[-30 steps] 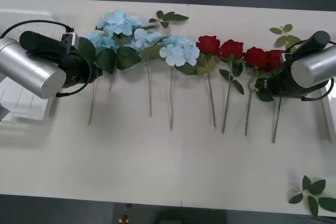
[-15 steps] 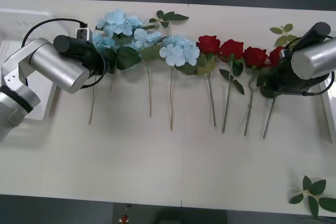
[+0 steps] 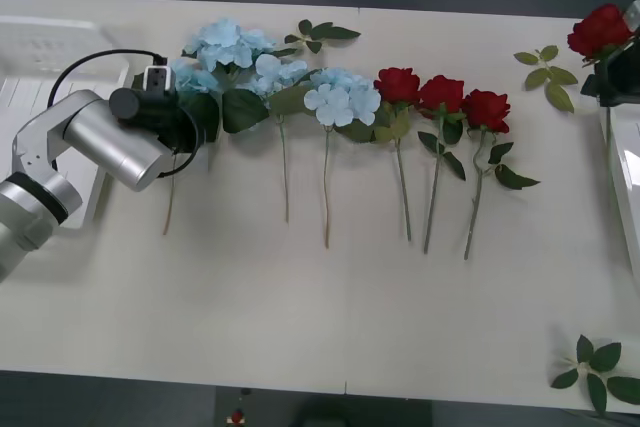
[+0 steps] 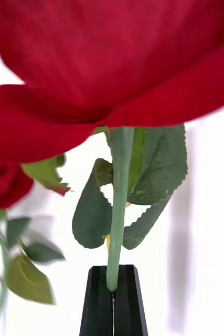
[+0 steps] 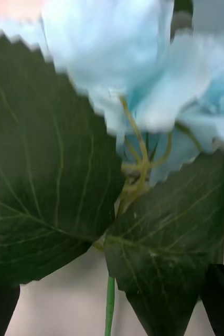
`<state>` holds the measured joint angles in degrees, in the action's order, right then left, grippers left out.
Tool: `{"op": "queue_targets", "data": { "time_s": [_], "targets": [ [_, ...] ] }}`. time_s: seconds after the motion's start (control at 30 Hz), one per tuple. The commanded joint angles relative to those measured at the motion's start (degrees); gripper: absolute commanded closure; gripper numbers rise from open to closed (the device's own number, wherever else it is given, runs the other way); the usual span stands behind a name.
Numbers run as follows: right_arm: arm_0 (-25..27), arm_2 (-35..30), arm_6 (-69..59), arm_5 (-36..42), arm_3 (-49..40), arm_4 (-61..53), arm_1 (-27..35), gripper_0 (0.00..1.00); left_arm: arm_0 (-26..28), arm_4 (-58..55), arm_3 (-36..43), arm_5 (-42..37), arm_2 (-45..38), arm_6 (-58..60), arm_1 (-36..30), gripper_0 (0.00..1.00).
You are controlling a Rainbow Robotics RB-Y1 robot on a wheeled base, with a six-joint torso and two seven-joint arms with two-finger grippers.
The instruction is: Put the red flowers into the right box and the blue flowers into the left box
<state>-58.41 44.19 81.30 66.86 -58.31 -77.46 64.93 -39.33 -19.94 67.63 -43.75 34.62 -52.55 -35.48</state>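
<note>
Three red flowers (image 3: 441,93) lie in a row on the table, right of centre. A fourth red flower (image 3: 600,29) hangs at the far right edge, above the right box (image 3: 626,172). My right gripper (image 4: 112,296) is shut on its green stem (image 4: 117,210), with the bloom (image 4: 117,58) close above. Several blue flowers (image 3: 343,97) lie left of the roses. My left gripper (image 5: 110,307) stands open at the leftmost blue flower (image 5: 143,68), its black fingers (image 5: 222,296) on either side of the stem below the leaves. The left box (image 3: 45,52) stands at the far left.
Loose green leaf sprigs lie at the back centre (image 3: 320,34), back right (image 3: 545,67) and front right corner (image 3: 600,367). The left arm's silver body (image 3: 100,142) stretches from the left box to the blue flowers. Bare tabletop (image 3: 320,317) runs along the front.
My right gripper has lifted the rightmost rose off the table and carried it up and right, to the far edge. The left arm has swung in at the leftmost hydrangea.
</note>
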Motion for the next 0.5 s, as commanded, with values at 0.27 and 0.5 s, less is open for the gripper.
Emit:
{"op": "queue_targets", "data": {
  "time_s": [0.27,0.5],
  "targets": [
    [-0.47,-5.78,30.85,-2.43,13.93,7.67,6.09,1.00,-1.98,2.10,-2.24,2.27,4.58,-2.56,-0.56,0.00],
    [2.34,-6.40,33.49,-6.04,21.13,20.94,5.38,1.00,-1.98,2.54,-2.24,3.14,4.58,-2.38,-0.47,0.92]
  ]
}}
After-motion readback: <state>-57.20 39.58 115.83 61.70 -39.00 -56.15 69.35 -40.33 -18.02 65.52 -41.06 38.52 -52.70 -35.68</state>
